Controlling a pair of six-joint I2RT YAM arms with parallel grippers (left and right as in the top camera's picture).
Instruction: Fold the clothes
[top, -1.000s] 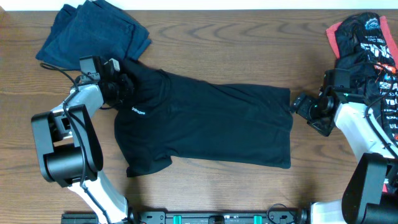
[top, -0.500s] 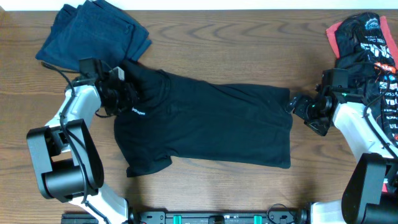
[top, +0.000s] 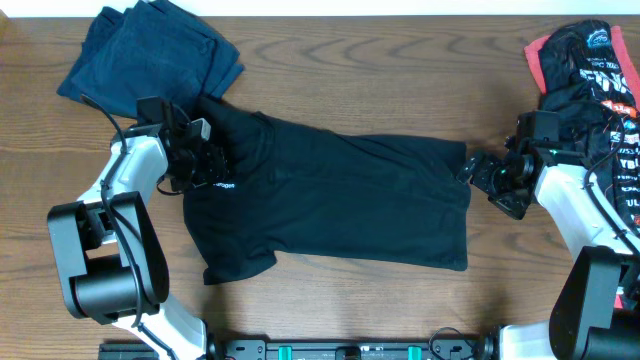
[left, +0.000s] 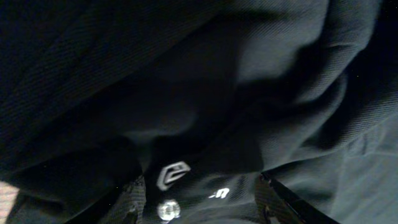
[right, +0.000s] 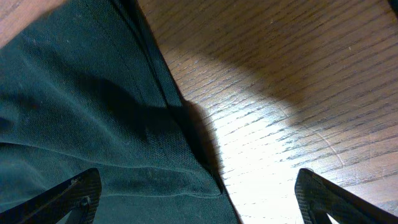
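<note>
Now | left gripper (top: 205, 158) apart over shirt (top: 340, 205) collar | right gripper (top: 472, 168) apart at hem

shirt (top: 340, 200) logo unreadably small, garment pile (top: 585, 60) cut off at right edge

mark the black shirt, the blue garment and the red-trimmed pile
black shirt (top: 340, 205), overhead view, middle of its body
blue garment (top: 150, 55), overhead view, its top layer
red-trimmed pile (top: 585, 60), overhead view, its black upper part

A brown wood-grain table (top: 350, 80) is seen; a black rail with teal fittings (top: 360, 350) is mounted along its near edge.
</note>
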